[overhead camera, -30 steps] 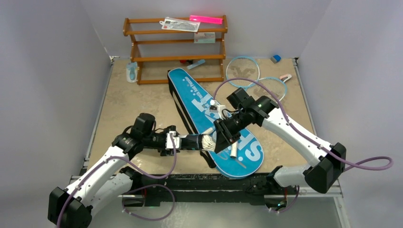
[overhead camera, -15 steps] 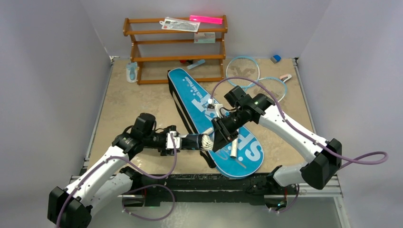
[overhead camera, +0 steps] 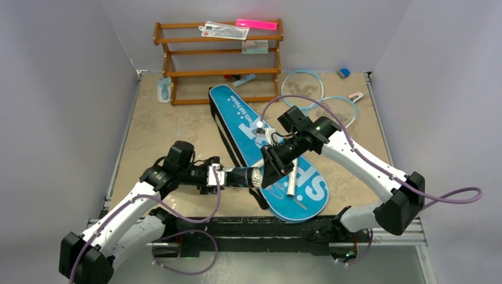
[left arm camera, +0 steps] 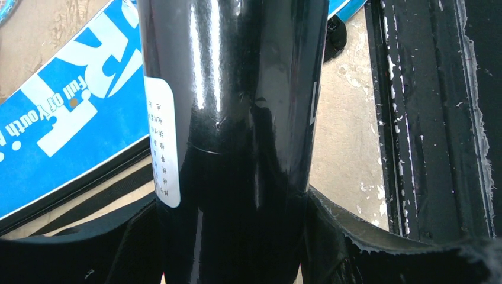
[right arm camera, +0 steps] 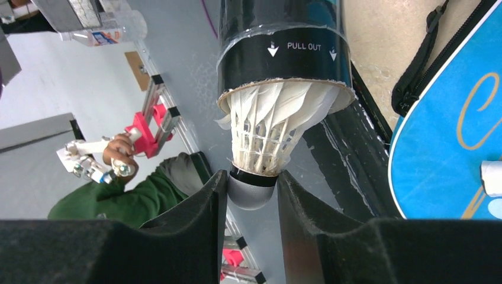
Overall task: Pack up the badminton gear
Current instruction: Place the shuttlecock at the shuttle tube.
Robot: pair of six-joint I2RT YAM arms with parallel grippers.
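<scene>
The white feather shuttlecock point(right arm camera: 269, 127) sits skirt-first in the mouth of the black tube point(right arm camera: 278, 35), feathers partly inside the rim marked "PULL OUT", its rounded grey base outside. The right claw point(right arm camera: 251, 177) has that base between its two fingers, set narrow and close on either side; whether they pinch it or have slackened I cannot tell. The left claw point(left arm camera: 231, 198) is closed around the tube's body and holds it roughly level above the near edge of the desk point(overhead camera: 160, 136), open end toward the right arm. Beneath them lies the blue racket bag point(overhead camera: 234, 112), and the two rackets point(overhead camera: 302, 86) lie overlapping at the far right.

The step in hand looks like seating the shuttlecock fully. To do it well, the base should stay on the tube's axis, so the skirt enters evenly and no feather catches on the rim. The push should be straight and gentle, with the left claw keeping the tube from sliding back. Feathers crush easily, so releasing before the skirt is seated risks it dropping out.
</scene>
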